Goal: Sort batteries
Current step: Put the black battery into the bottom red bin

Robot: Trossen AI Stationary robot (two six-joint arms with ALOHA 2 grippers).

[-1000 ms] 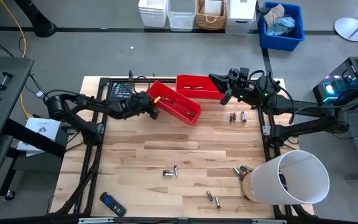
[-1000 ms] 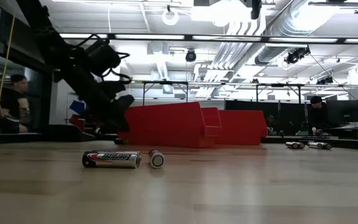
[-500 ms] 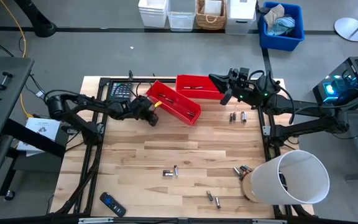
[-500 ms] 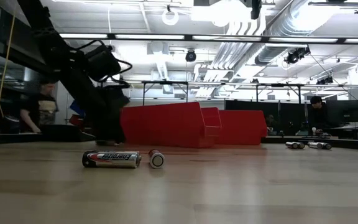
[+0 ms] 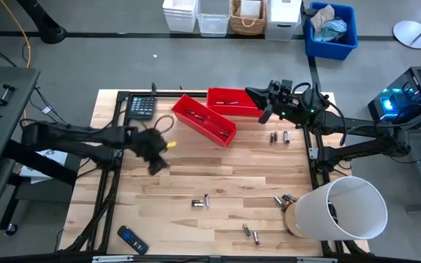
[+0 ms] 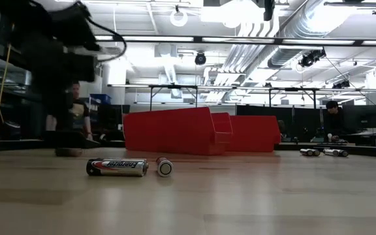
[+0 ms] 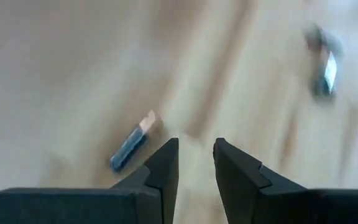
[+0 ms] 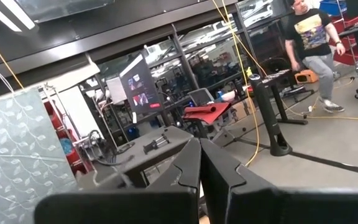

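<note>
Hovering over bare table [image 5: 218, 172], the left gripper [image 7: 196, 163] is showing narrowly parted, empty fingers — right gripper [image 8: 199, 163] closed, facing the room.

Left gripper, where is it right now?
In the high view the left gripper is over bare wood on the table's left half, clear of the angled red bin and short of the battery pair near the middle.

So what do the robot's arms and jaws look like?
Both arms are dark, almost black, thin and jointed, with black cables looping along them. The left gripper ends in two flat, wedge-shaped black jaws. The right gripper has the same pair. A small green light glows on the right arm.
</note>
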